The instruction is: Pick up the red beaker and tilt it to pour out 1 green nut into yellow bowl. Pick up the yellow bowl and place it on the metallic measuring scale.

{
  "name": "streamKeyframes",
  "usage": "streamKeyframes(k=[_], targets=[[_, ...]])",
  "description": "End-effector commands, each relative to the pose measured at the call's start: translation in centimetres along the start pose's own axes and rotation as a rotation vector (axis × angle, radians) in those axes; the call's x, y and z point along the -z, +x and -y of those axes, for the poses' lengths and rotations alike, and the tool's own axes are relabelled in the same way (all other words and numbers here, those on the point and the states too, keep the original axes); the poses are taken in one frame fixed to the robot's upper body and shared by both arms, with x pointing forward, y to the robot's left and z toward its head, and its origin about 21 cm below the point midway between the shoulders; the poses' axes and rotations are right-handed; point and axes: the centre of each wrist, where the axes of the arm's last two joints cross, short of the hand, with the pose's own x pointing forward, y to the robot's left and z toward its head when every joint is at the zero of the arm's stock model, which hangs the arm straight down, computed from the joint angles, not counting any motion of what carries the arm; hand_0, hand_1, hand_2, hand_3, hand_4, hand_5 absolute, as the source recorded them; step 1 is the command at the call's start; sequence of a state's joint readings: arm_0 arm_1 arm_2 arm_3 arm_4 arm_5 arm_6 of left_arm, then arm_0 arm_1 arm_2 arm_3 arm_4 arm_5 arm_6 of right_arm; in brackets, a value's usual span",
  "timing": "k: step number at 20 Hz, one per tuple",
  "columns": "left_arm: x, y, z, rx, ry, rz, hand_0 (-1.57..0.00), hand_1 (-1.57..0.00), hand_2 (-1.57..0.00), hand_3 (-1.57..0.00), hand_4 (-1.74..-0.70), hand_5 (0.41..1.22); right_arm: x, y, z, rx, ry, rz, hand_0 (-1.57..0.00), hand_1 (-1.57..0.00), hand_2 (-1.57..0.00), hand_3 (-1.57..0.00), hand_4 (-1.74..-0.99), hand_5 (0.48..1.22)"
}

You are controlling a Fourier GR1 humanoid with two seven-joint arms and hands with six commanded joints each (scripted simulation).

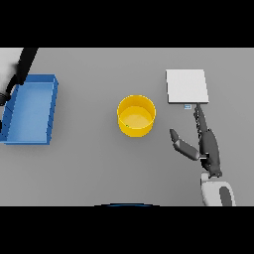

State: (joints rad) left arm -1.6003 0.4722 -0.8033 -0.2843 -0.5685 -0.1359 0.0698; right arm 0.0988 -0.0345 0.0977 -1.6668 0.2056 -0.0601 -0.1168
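- The dark right hand (206, 144) on its white and grey arm hovers low at the right of the grey table (89, 163), released: fingers straight toward twelve o'clock, thumb splayed toward ten, nothing held.
- Its fingertips nearly reach the near edge of the flat square metallic measuring scale (186, 86), which lies at twelve o'clock from the palm.
- The round yellow plastic bowl (136, 115) stands upright at about ten o'clock from that hand, apart from it, the thumb's side facing it; something small shows inside, too small to name.
- From the bowl the scale lies at about two o'clock, near but not touching.
- The left hand (6, 94) shows at the far left edge by the open blue rectangular tray (52, 106); I cannot tell its fingers' state.
- No red beaker is in view.
- The right hand is clearly nearer the bowl, so I judge the pickup falls to it.
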Motion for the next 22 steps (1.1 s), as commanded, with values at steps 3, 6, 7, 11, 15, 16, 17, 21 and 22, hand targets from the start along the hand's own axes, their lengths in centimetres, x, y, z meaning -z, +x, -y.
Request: streamKeyframes(k=[3,6,7,11,15,16,17,21,22], targets=[[-0.6,-4.6,2.3,-0.259,0.024,-0.084,-1.57,-1.57,-1.56,-1.41,-1.74,1.221,0.3,-0.1,0.1,-0.006,0.007,0.017,0.00,0.00,0.00,0.00,-1.220,0.587],[-2.0,-8.6,5.8,-0.456,0.059,-0.221,-1.57,-1.57,-1.57,-1.41,-1.74,1.221,0.6,-0.3,0.4,-0.033,0.008,0.008,0.00,0.00,0.00,0.00,-1.223,0.591],[-2.6,-9.5,7.2,-0.522,0.084,-0.270,-1.57,-1.57,-1.57,-1.41,-1.74,1.221,0.6,-0.3,0.5,-0.037,0.011,0.015,0.00,0.00,0.00,0.00,-1.217,0.595],[-5.5,-11.1,12.7,-0.727,0.112,-0.446,-1.57,-1.57,-1.57,-1.45,-1.74,1.221,0.1,-0.2,0.3,-0.057,0.032,0.026,0.00,0.00,0.00,0.00,-1.209,0.620],[-9.5,-10.7,17.0,-0.823,0.099,-0.578,-1.57,-1.57,-1.57,-1.45,-1.74,1.221,0.1,-0.3,0.7,-0.082,0.040,0.017,0.00,0.00,0.00,0.00,-1.206,0.653],[-10.4,-10.4,17.8,-0.843,0.097,-0.582,-1.57,-1.57,-1.57,-1.45,-1.74,1.221,0.2,0.0,0.4,-0.079,0.049,0.025,0.00,0.00,0.00,0.00,-1.206,0.657],[-11.2,-9.9,18.9,-0.862,0.080,-0.603,-1.57,-1.57,-1.57,-1.45,-1.74,1.221,0.3,-0.1,0.2,-0.075,0.050,0.012,0.00,0.00,0.00,0.00,-1.210,0.660],[-13.6,-8.3,21.3,-0.904,0.053,-0.664,-1.57,-1.57,-1.57,-1.47,-1.74,1.221,0.4,-0.1,0.4,-0.082,0.049,0.012,0.00,0.00,0.00,0.00,-1.214,0.664],[-14.0,-8.3,21.9,-0.912,0.043,-0.679,-1.57,-1.57,-1.57,-1.49,-1.74,1.221,0.3,-0.1,0.5,-0.079,0.049,0.019,0.00,0.00,0.00,0.00,-1.216,0.664]])
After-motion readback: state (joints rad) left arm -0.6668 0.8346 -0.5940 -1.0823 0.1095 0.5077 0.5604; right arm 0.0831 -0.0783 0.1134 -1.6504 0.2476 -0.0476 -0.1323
